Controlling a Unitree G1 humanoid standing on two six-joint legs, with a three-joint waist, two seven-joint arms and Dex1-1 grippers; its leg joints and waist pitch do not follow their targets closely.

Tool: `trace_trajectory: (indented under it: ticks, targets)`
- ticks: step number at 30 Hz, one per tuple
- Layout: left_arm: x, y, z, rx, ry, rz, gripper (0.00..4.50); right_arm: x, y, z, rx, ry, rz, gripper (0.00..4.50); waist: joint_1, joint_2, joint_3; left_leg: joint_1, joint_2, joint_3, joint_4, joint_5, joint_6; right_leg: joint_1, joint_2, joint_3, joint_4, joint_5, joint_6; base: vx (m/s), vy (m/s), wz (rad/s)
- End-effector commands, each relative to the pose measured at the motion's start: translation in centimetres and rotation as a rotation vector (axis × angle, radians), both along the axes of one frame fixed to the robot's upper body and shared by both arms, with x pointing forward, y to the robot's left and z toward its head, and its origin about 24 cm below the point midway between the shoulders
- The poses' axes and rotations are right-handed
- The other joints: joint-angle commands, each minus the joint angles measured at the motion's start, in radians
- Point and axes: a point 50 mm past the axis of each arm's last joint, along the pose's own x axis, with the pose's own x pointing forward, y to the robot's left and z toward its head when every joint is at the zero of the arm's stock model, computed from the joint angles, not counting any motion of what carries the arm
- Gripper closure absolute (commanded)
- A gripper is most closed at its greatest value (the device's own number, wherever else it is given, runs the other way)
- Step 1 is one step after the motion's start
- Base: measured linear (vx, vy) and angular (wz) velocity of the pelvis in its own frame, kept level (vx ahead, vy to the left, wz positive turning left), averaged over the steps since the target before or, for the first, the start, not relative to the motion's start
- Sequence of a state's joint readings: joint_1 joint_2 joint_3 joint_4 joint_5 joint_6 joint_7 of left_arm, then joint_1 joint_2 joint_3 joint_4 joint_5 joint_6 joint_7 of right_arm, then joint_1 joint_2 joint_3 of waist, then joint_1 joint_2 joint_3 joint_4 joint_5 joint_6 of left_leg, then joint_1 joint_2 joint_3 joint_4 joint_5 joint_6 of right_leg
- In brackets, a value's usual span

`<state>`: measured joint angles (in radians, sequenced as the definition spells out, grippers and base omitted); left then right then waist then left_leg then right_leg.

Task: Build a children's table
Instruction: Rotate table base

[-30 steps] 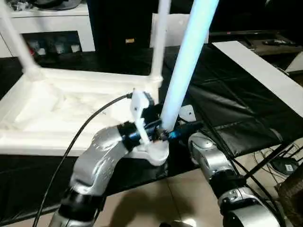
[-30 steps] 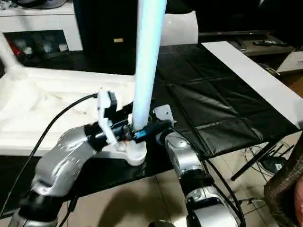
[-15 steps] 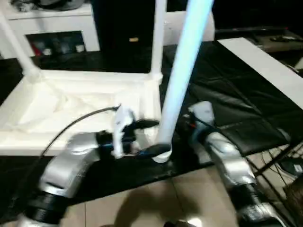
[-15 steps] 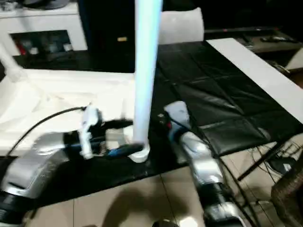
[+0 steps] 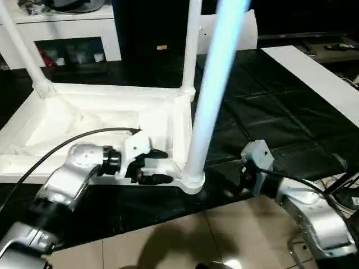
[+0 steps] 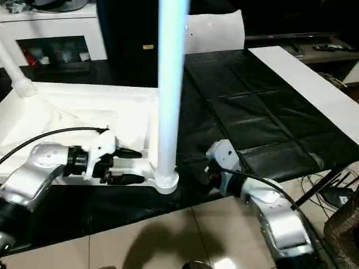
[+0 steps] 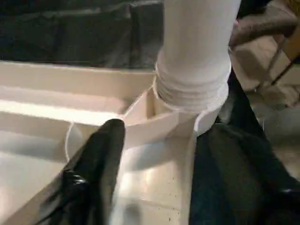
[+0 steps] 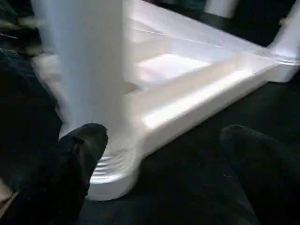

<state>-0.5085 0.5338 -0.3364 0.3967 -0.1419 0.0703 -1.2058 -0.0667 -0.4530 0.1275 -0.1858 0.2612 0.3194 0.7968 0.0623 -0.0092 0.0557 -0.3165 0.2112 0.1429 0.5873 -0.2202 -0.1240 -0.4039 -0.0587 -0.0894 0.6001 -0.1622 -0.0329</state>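
Tabletop [image 5: 84, 126] orientation comes first: we see the square white top lying upside down on the black mat [image 5: 269, 117], ribbed underside up, so that the corner sockets face upward and accept legs from above. Three legs stand in it. Two rise at the far corners, the far-left leg [image 5: 22, 50] and the far-right leg [image 5: 190, 45]. The near-right leg [image 5: 210, 95] stands upright in the near-right corner socket [image 5: 190, 182], its threaded collar visible at the socket mouth in the left wrist view. We judge it seated or nearly so, since it stands with no gripper on it.

Both arms sit low, flanking that corner. The left gripper [image 5: 150, 166] lies level over the near rim of the top, just beside the socket, fingers parted and holding nothing; one black finger [image 7: 96, 168] hovers over the ribbed surface. The right gripper [image 8: 159, 173] is apart from the leg on the mat side, jaws spread wide and empty, aimed at the leg base.

We judge one leg remains to be fitted, at the near-left corner, which is out of frame to the left.
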Motion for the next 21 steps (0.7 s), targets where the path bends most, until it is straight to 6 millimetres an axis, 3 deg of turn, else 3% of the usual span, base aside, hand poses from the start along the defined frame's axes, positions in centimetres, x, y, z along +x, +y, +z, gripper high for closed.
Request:
trace_trajectory:
  ticks: [1, 5, 9, 17, 20, 21]
  targets:
    - [0.1, 0.1, -0.4, 0.034, 0.018, -0.024, 1.61, -0.6, 0.1, 0.7, 0.018, 0.014, 0.059, 0.00, 0.008, 0.004, -0.062, -0.022, -0.001, 0.015, -0.063, -0.141, 0.062, 0.070, -0.061, 0.053, -0.084, -0.352, -0.090, 0.000, 0.000, 0.00]
    - [0.3, 0.4, -0.9, 0.057, 0.048, -0.032, 1.98, -1.6, 0.0, 1.1, 0.026, 0.054, 0.134, 0.00, 0.011, 0.005, -0.061, -0.021, 0.000, 0.014, -0.063, -0.156, 0.055, 0.063, -0.063, 0.048, -0.095, -0.423, -0.069, 0.000, 0.000, 0.00]
    - [0.7, 0.7, -1.1, 0.072, 0.031, -0.017, 2.22, -1.8, -0.4, 1.3, 0.023, 0.073, 0.145, 0.00, 0.013, -0.001, -0.062, -0.023, -0.002, 0.014, -0.062, -0.145, 0.059, 0.063, -0.063, 0.047, -0.097, -0.436, -0.053, 0.000, 0.000, 0.00]
    - [1.0, 0.7, -1.2, 0.063, 0.026, -0.016, 2.95, -1.7, -0.7, 1.4, 0.010, 0.085, 0.144, 0.00, 0.031, -0.002, -0.063, -0.022, 0.003, 0.015, -0.063, -0.132, 0.052, 0.061, -0.068, 0.048, -0.092, -0.418, -0.057, 0.000, 0.000, 0.00]
    - [1.1, 0.9, -1.4, 0.074, 0.034, -0.025, 3.10, -1.7, -0.8, 1.4, 0.005, 0.090, 0.145, 0.00, 0.032, -0.003, -0.062, -0.023, 0.001, 0.015, -0.063, -0.134, 0.053, 0.061, -0.067, 0.046, -0.097, -0.441, -0.044, 0.000, 0.000, 0.00]
    - [1.1, 0.9, -1.4, 0.074, 0.034, -0.025, 3.35, -1.7, -0.8, 1.4, 0.005, 0.090, 0.145, 0.00, 0.031, -0.003, -0.061, -0.022, 0.001, 0.014, -0.064, -0.141, 0.051, 0.061, -0.068, 0.046, -0.098, -0.452, -0.040, 0.000, 0.000, 0.00]
